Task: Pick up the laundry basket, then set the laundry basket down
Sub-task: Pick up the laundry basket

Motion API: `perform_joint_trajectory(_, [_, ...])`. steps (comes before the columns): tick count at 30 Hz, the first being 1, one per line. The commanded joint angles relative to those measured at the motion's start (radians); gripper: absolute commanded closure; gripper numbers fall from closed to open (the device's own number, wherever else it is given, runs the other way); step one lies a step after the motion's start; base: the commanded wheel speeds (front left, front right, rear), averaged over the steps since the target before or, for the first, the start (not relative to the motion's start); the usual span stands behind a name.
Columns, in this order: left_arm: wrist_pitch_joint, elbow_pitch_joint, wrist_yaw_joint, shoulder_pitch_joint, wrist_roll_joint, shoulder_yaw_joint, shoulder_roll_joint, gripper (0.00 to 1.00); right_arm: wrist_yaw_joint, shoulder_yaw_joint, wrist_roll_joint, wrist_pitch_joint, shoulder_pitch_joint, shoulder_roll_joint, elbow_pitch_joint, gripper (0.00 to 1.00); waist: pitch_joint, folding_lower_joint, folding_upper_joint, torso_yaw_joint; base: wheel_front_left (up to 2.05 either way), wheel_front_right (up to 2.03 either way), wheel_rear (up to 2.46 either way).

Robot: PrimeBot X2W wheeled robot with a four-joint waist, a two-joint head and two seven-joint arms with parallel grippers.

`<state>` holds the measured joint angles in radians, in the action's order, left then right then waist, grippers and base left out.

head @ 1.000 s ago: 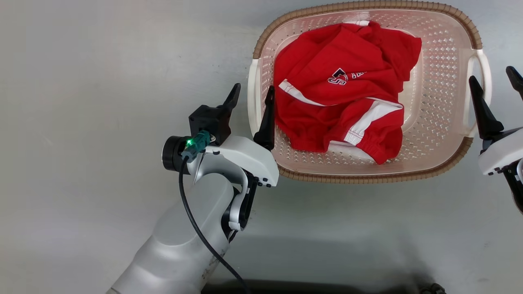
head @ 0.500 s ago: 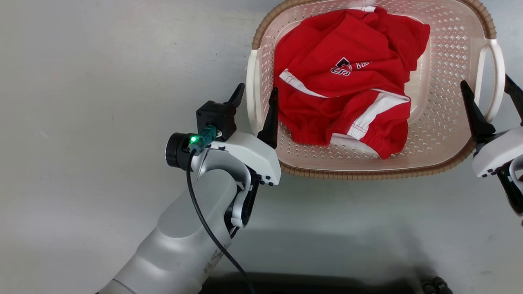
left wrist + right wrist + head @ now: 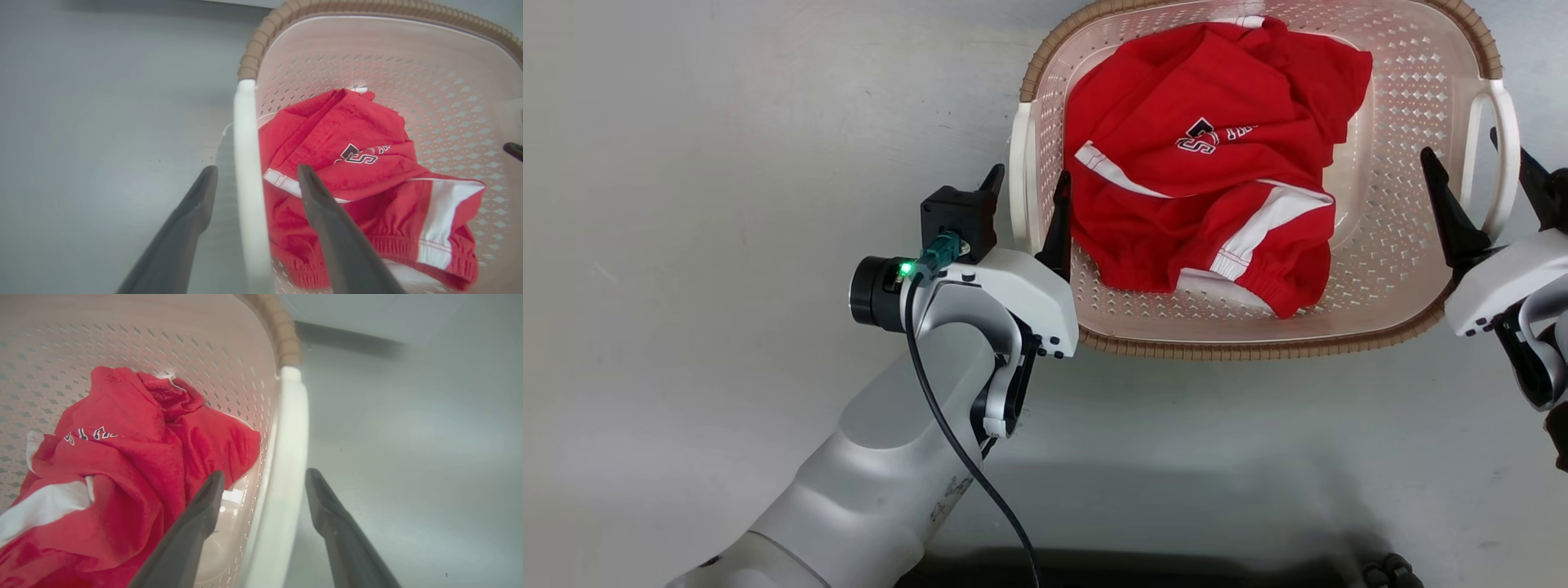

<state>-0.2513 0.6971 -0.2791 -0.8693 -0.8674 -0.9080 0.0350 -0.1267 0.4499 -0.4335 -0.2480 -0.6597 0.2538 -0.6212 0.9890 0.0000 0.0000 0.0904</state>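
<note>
1. Here, the laundry basket is a pale pink-beige plastic tub with rounded corners. Its walls are pierced with small diamond holes, and a brown woven-look rim runs round the top.
2. You see a white handle at each short end: the left handle and the right handle.
3. A crumpled red garment with white stripes and dark lettering lies inside it.
4. It sits over the grey floor at the upper right of the head view, its far rim cut by the top edge. You cannot tell whether its base touches the floor.
5. Its mouth faces up at the head camera. Its long axis runs left to right, with a handle at each end.
6. Your left pincer is spread. One finger is outside the left handle and one is inside the basket, beside the garment. The left wrist view shows a gap on both sides.
7. Your right pincer is also spread, straddling the right handle. The right wrist view shows neither finger pressing it.
</note>
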Motion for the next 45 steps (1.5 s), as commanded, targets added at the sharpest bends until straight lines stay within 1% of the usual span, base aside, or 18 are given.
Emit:
perform_joint_trajectory(1, [-0.010,-0.007,-0.011,0.006,-0.008,0.006,0.015,0.00,-0.004,0.020,-0.013,-0.014,0.035,0.004,-0.003,0.00,0.000,0.0000,0.0000,-0.001,0.00,0.00,0.00])
perform_joint_trajectory(10, [-0.010,0.026,-0.018,-0.013,-0.044,-0.022,0.015,0.00,-0.004,0.037,-0.032,-0.014,0.007,-0.011,-0.049,0.00,-0.002,0.0000,0.0000,-0.009,0.00,0.00,0.00])
perform_joint_trajectory(22, [-0.010,0.049,-0.024,-0.027,-0.060,-0.042,0.015,0.00,-0.004,0.053,-0.038,-0.014,-0.003,-0.018,-0.060,0.00,-0.001,0.0000,0.0000,-0.015,0.00,0.00,0.00])
perform_joint_trajectory(23, [-0.010,0.051,-0.024,-0.029,-0.058,-0.044,0.015,0.22,-0.004,0.056,-0.044,-0.014,-0.002,-0.020,-0.065,0.06,0.000,0.0000,0.0000,-0.015,0.00,0.00,0.00])
perform_joint_trajectory(24, [-0.010,0.053,-0.024,-0.031,-0.057,-0.046,0.015,0.74,-0.004,0.059,-0.055,-0.014,-0.001,-0.023,-0.072,0.87,0.000,0.0000,0.0000,-0.016,0.00,0.00,0.00])
perform_joint_trajectory(25, [-0.010,0.054,-0.027,-0.034,-0.053,-0.044,0.015,1.00,-0.004,0.061,-0.066,-0.014,-0.001,-0.025,-0.079,1.00,0.000,0.0000,0.0000,-0.017,0.00,0.00,0.00])
perform_joint_trajectory(34, [-0.010,0.069,-0.020,-0.033,-0.049,-0.056,0.015,1.00,-0.004,0.131,-0.095,-0.014,-0.007,-0.037,-0.130,1.00,-0.016,0.0000,0.0000,-0.024,0.00,0.00,0.00])
perform_joint_trajectory(40, [-0.010,0.093,-0.012,-0.020,-0.070,-0.064,0.015,1.00,-0.004,0.197,-0.127,-0.014,-0.009,-0.048,-0.167,1.00,-0.060,0.0000,0.0000,-0.032,0.00,0.00,0.00])
perform_joint_trajectory(44, [-0.010,0.121,-0.006,-0.012,-0.084,-0.077,0.015,1.00,-0.004,0.263,-0.166,-0.014,-0.012,-0.054,-0.212,1.00,-0.104,0.0000,0.0000,-0.038,0.00,0.00,0.00])
perform_joint_trajectory(45, [-0.010,0.121,-0.006,-0.012,-0.084,-0.077,0.015,1.00,-0.004,0.263,-0.166,-0.014,-0.012,-0.054,-0.212,1.00,-0.104,0.0000,0.0000,-0.038,0.00,0.00,0.00])
